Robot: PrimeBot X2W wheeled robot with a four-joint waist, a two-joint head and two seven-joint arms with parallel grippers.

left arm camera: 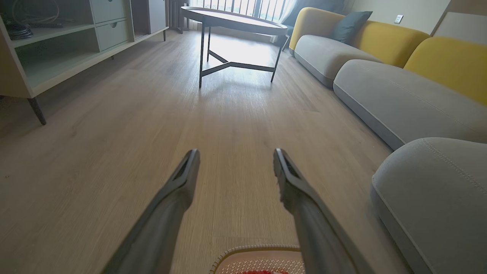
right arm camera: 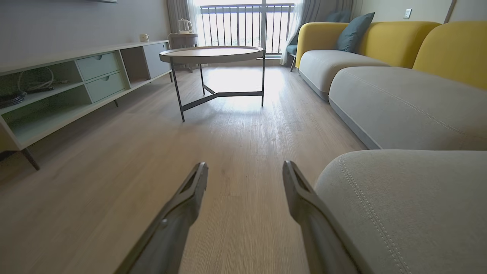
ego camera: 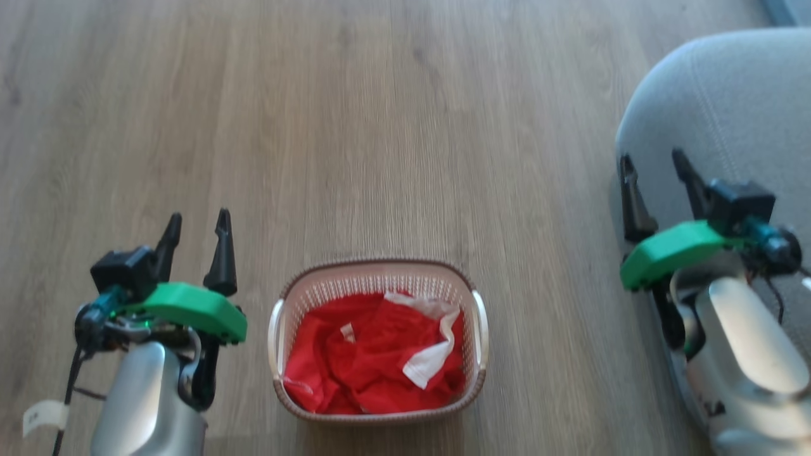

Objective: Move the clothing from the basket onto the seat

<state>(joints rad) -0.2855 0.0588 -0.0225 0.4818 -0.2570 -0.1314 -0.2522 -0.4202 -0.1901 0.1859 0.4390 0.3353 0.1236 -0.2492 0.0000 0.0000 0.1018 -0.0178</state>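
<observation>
The cream basket with a brown braided rim stands on the wood floor at the bottom centre of the head view. Red clothing with white trim fills it. A strip of the basket with a sliver of red shows at the bottom of the left wrist view. The grey seat rises at the right. My left gripper hangs open to the left of the basket, holding nothing. My right gripper is open and empty by the seat's left edge. Both grippers point along the floor.
Ahead along the wood floor stands a round table on thin dark legs. A low shelf unit lines the left wall. Grey and yellow sofa sections run along the right.
</observation>
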